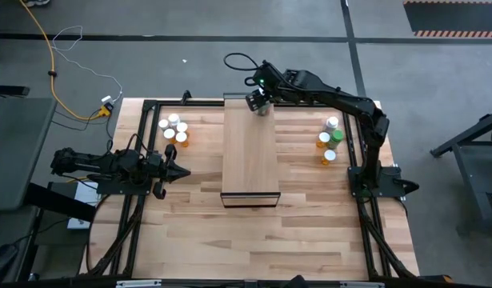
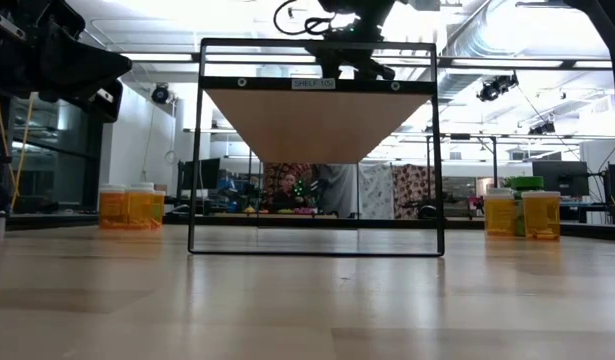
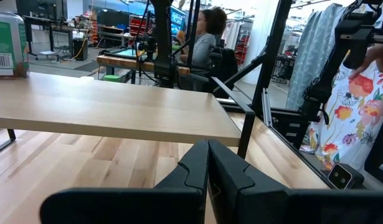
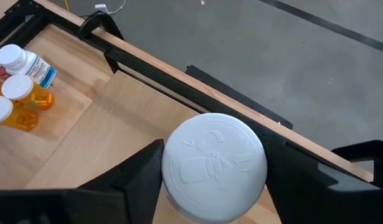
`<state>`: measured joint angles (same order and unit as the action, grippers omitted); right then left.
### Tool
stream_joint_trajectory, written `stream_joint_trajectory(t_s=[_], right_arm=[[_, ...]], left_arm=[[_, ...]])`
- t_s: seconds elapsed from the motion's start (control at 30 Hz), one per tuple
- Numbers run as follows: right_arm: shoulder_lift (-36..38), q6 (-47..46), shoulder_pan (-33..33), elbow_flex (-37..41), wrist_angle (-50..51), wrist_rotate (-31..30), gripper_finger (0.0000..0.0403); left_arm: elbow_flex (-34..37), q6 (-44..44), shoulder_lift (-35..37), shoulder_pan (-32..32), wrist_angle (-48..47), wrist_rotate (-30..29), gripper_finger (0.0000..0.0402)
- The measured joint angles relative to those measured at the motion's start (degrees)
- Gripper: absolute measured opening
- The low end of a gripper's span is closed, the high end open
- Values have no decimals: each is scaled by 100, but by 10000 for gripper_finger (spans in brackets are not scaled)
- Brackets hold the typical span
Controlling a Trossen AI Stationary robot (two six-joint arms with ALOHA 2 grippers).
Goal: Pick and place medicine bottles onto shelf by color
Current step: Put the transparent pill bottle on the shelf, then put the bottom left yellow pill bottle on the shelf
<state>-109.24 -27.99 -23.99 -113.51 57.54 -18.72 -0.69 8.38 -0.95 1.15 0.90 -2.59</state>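
Bottles are gathered in two clusters on the worktop (image 1: 310, 200), one at each side of the shelf (image 1: 250, 152), presumably so that each arm has a supply within reach. The left cluster (image 1: 174, 130), of orange and white-bodied bottles with white caps, stands ahead of the left gripper (image 1: 180, 171) and towards the far rail. That gripper is parked well above the worktop at its left edge with its fingers pressed together and nothing between them, pointing at the shelf's long side; it appears to be waiting.

The shelf, a pale board raised on a dark frame, lies between the two arms. The right gripper (image 1: 260, 104) is reached across to the shelf's far end, and a white-capped bottle (image 4: 214, 167) is seen directly between its fingers, which are set apart on either side of the cap. Whether the bottle is clamped or already released cannot be told; its body colour is hidden beneath the cap. The far end is judged to be the spot chosen for that colour.

Behind the right gripper, near the right rail, the second cluster (image 1: 329, 142) of orange, green and white bottles waits.

The worktop is planked butcher-block, framed in black rail. Beyond it, a grey floor, a yellow cable (image 1: 50, 60), and a workshop with a seated person (image 3: 205, 37) are seen.
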Motion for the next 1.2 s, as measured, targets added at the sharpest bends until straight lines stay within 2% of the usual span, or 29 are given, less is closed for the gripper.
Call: stream_joint_trajectory(t_s=[0.33, 0.57, 0.7, 0.77, 0.93, 1.03, 1.2], right_arm=[[-19, 123, -40, 15, 33, -75, 369], [312, 519, -122, 15, -139, -79, 386], [753, 884, 10, 11, 213, -119, 386], [963, 901, 179, 6, 643, -459, 386], [1281, 532, 866, 89, 1789, -1774, 387], [1758, 255, 1258, 900, 1838, -2158, 387], [3169, -58, 1675, 3420, 944, -2030, 387]], left_arm=[[0, -2, 0, 0, 0, 0, 1], [0, 0, -2, 0, 0, 0, 1], [0, -1, -2, 0, -1, 0, 1], [0, -1, -1, 2, -1, 0, 1], [0, -1, -2, 0, -2, -4, 1], [0, -1, -2, 0, -2, -13, 1], [0, -1, -1, 1, -2, -15, 1]])
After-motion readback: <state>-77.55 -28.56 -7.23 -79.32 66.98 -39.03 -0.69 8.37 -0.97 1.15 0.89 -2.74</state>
